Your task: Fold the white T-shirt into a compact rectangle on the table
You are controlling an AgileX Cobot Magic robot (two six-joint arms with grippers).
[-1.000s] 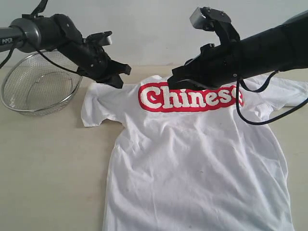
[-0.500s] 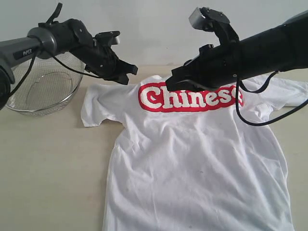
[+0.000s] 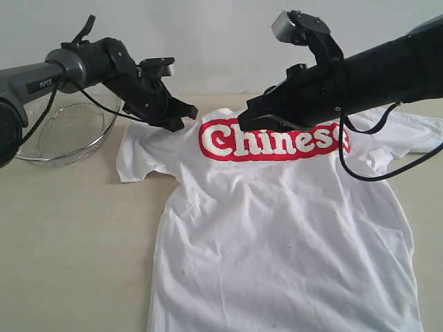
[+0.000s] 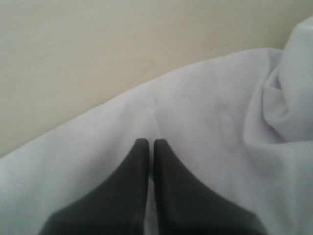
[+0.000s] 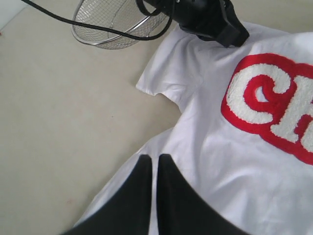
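The white T-shirt (image 3: 277,228) lies spread face up on the table (image 3: 69,242), its red "Chinese" band (image 3: 273,140) across the chest. My left gripper (image 3: 181,116) is shut and sits low over the shirt's left shoulder, just above the sleeve; in the left wrist view its fingertips (image 4: 150,143) are together over white cloth (image 4: 195,112), with no fold caught between them. My right gripper (image 3: 248,119) is shut too, hovering over the collar end of the band. Its tips (image 5: 155,157) point down at the shirt's side edge (image 5: 220,147).
A wire-mesh metal bowl (image 3: 62,131) stands on the table at the back left, close to the left arm; it also shows in the right wrist view (image 5: 112,24). A black cable (image 3: 374,173) from the right arm hangs over the shirt's right sleeve.
The left arm has shifted a little to the right over the shirt's shoulder, and dipped slightly at the end. The right arm and the shirt have not moved.
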